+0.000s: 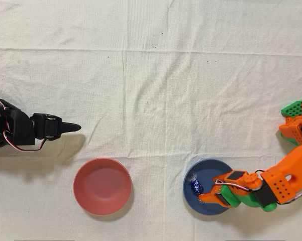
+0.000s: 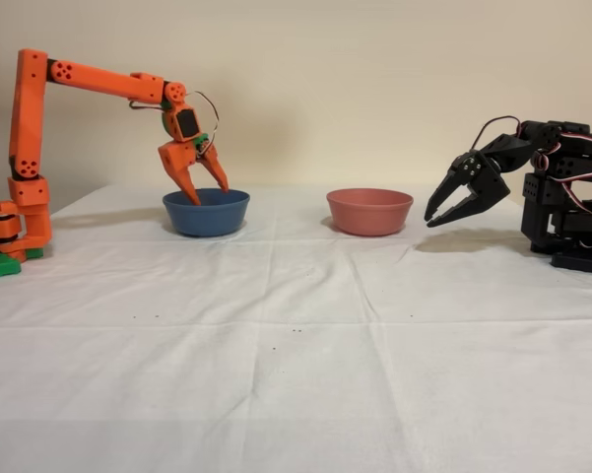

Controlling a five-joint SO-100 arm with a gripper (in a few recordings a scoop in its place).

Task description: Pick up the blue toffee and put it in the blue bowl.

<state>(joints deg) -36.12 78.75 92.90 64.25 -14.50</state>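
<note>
Reading the overhead view from left to right: the idle black arm (image 1: pixel 25 131), the empty pink-red bowl (image 1: pixel 102 186), then the blue bowl (image 1: pixel 209 193), all on the white cloth of the desk (image 1: pixel 151 75). The blue toffee (image 1: pixel 195 186) lies inside the blue bowl, near its left rim, just beside the tips of the orange arm's tool (image 1: pixel 207 196). In the fixed view the tool (image 2: pixel 209 187) hangs over the bowl (image 2: pixel 206 212) with its two fingers spread apart and nothing between them. By this evidence the delivery appears complete: the sweet rests in its target and is released. What seems left is only to lift the arm clear of the bowl.
</note>
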